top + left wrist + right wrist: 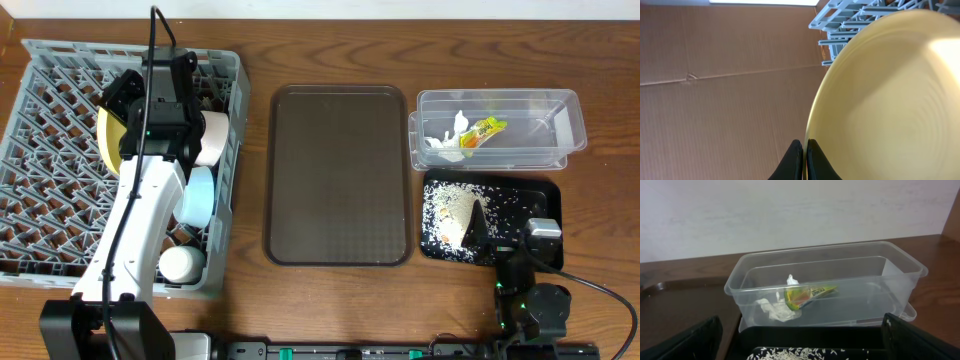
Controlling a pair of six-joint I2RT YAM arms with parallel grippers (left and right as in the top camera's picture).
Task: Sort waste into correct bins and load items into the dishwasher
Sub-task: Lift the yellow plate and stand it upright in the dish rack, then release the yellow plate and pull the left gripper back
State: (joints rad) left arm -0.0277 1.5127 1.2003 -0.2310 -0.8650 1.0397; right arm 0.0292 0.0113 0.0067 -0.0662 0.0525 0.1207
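your left gripper [804, 159], jaws closed on the rim of the yellow plate [890, 100] on edge in the grey rack [50, 170], thin crescent overhead, broad face at the wrist; right gripper [801, 340] gaping wide.

A clear tub [900, 270] sits on the brown table [685, 295], with a pale wall [790, 215] behind it. Inside, toward its left end, lies a green-and-orange wrapper [807, 295] touching crumpled white paper [772, 307] — one scrap pokes up behind the wrapper and the rest lies low at its left. Just in front of the tub is the black tray [790, 340], with rice [800, 353] scattered along the bottom edge of the view. The gripper [801, 321] stands wide — one dark finger [685, 342] at each lower corner.
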